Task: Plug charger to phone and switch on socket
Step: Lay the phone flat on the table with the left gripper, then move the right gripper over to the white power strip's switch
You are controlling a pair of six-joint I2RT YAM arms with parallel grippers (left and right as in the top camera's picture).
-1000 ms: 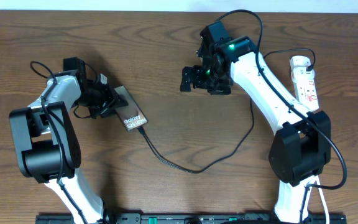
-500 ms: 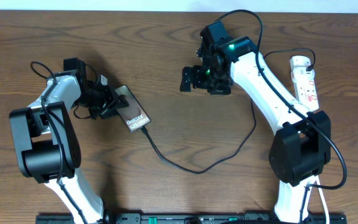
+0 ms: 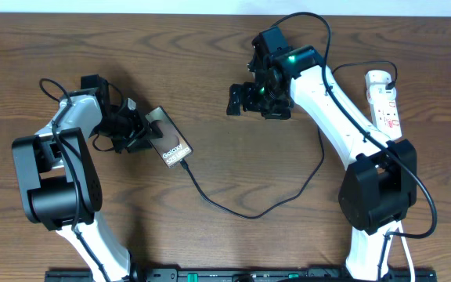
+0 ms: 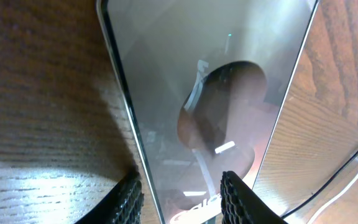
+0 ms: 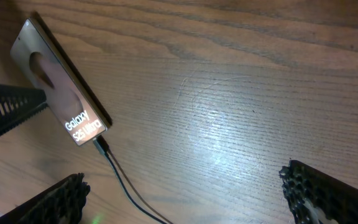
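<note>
From overhead, the left gripper [image 3: 135, 129] has its jaws part-way open against the left long edge of the phone [image 3: 168, 145], which lies askew on the tabletop [image 3: 210, 47]. The charger [image 3: 249, 213] runs from the phone's lower end in a slack loop toward the right arm. My worry is that any tug or twist on the phone from here could lever the connector out. The right gripper [image 3: 245, 98] hovers mid-table with jaws wide apart and nothing in them, well apart from the socket [image 3: 384, 98] at the far right. I judge the switch is not yet pressed. Swinging that arm across could catch the cable where it passes under the arm. In the left wrist view, the fingertips [image 4: 128, 198] straddle the phone's glossy face. One pad sits just outside its edge, so I think the hold is shallow and could slip. In the right wrist view, the connector seems seated at the end bearing the lettering. I cannot tell how fully, and a half-seated tip would leave the phone uncharged once the switch is pressed.
</note>
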